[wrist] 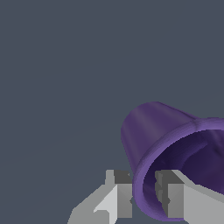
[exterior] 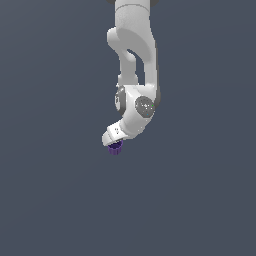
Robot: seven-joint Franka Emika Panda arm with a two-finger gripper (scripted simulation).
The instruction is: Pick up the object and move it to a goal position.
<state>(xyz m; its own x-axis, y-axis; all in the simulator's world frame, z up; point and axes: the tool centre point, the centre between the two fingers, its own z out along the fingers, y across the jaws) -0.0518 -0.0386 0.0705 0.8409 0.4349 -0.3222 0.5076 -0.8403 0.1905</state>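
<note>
A: What do we see of the purple cup (wrist: 162, 131)?

B: We see it big in the wrist view. It is deep purple and shiny. It is wide at the open end and gets thinner toward the closed end. The rim is thick and rounded, and the inside is hollow and dark. There are faint stripes running down its side.

A: Is there any writing on it?

B: No words or marks that we can read, on the cup or on the arm.

A: Where is the cup?

B: In the exterior view it is a tiny purple thing (exterior: 115, 148) right under the white arm's gripper (exterior: 114, 144), near the middle of the picture. From the round wrist joint, it sits at about 7 o'clock. All around is plain grey, and we cannot tell if the cup touches the worktop.

A: And the fingers (wrist: 119, 192)?

B: They are close together, one on each side of the cup's rim. One finger is outside the wall and the other is inside the hollow. So we see them pinching the rim between them.
</note>
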